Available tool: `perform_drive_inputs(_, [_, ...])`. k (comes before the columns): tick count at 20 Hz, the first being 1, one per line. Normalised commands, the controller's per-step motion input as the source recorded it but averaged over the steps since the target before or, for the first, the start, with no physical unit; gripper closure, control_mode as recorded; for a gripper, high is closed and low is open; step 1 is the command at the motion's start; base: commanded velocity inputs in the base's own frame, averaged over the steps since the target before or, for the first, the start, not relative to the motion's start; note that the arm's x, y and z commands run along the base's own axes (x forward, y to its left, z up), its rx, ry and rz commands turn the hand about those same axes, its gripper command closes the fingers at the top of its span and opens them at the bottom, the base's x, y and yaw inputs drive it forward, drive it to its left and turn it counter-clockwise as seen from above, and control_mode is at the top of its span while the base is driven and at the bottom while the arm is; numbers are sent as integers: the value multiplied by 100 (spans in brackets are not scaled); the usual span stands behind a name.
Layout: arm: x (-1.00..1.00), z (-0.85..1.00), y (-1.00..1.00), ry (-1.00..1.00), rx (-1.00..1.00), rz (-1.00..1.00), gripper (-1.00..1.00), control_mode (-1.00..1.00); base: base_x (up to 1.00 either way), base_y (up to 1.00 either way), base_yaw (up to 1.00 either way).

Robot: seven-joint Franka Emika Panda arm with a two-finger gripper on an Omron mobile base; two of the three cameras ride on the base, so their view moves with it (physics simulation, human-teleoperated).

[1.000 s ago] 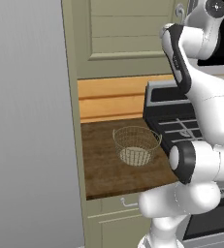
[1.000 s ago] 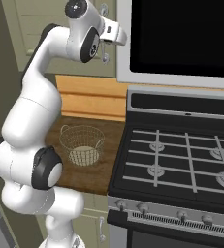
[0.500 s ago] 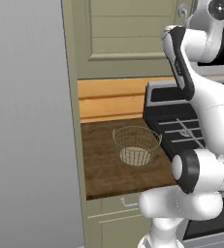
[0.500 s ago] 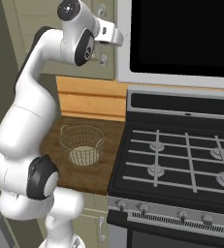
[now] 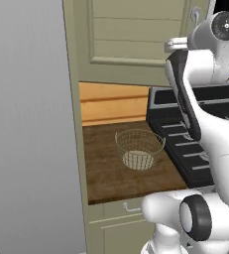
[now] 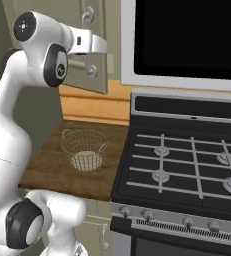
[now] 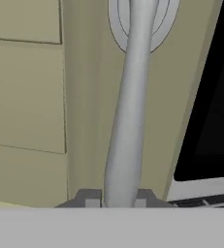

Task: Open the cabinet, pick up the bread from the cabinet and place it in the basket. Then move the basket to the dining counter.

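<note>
Claw (image 7: 114, 201) clamping down on the silver handle (image 7: 128, 111) of the cabinet (image 5: 136, 34), fingers sitting on either side of the bar near its middle. Handle's long axis running straight up and away from the claw in the hand view, toward its round mount; the bar is passing right between the fingertips, so a pull outward, away from the door face, is probably what comes next. Right base view showing the door's lower edge already standing off the cabinet front a little, hand (image 6: 89, 45) gripping at the handle. Bread is hidden, presumably sitting behind the door; cannot tell where inside. Basket (image 5: 140, 149) sitting upright near the middle of the worktop (image 5: 103, 173), below the cabinet and well below the claw, with nothing in it. Worktop is dark wood grain, ending at a grey panel (image 5: 31, 124) on the left and touching the stove (image 6: 187, 170) on the right. Black microwave front (image 6: 187, 40) hanging just beside the cabinet, so the door has to swing clear of it.
</note>
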Motion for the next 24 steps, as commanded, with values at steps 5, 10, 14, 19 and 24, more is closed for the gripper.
perform_drive_inputs(5, [-100, 23, 48, 0, 0, -23, 100, -100, 0, 0, 0])
perform_drive_inputs(10, [-100, 8, 48, 5, 1, -18, 100, -100, 0, 0, 0])
perform_drive_inputs(14, [-100, 0, 58, 11, 0, -18, 100, -100, 0, 0, 0])
perform_drive_inputs(19, [-54, -6, 41, 23, 1, -12, 100, -100, 0, 0, 0])
perform_drive_inputs(24, [-26, -24, 32, 6, 1, -8, -100, -100, 0, 0, 0])
